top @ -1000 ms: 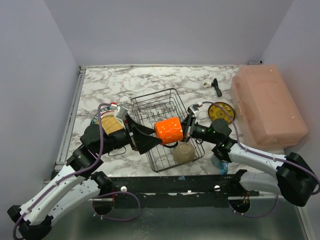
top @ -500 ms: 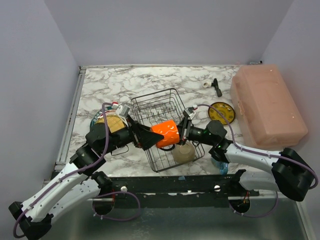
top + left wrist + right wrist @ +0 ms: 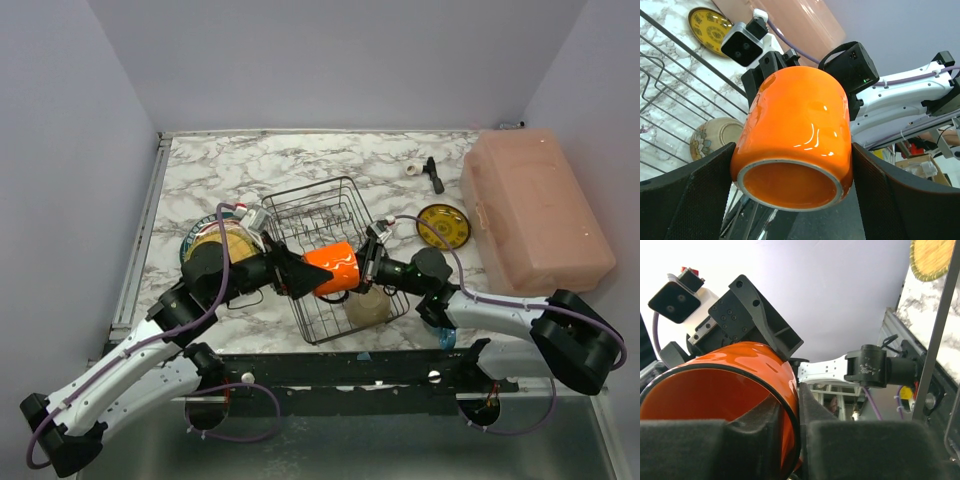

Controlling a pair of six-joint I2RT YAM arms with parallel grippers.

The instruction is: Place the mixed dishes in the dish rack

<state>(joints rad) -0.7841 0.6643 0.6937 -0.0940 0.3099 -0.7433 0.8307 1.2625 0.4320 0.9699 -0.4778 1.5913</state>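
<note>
The left arm (image 3: 150,345) covers most of the plate stack (image 3: 232,242) — the right arm (image 3: 490,310) hides much of the blue mug (image 3: 441,336).

The orange mug (image 3: 332,268) has shifted left over the dish rack (image 3: 310,205), the left gripper (image 3: 305,272) now flanking it

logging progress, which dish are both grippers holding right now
The orange mug, tipped on its side above the rack, with the left gripper and the right gripper both clamped on it. No gripper touches the bowl or the small yellow plate.
</note>
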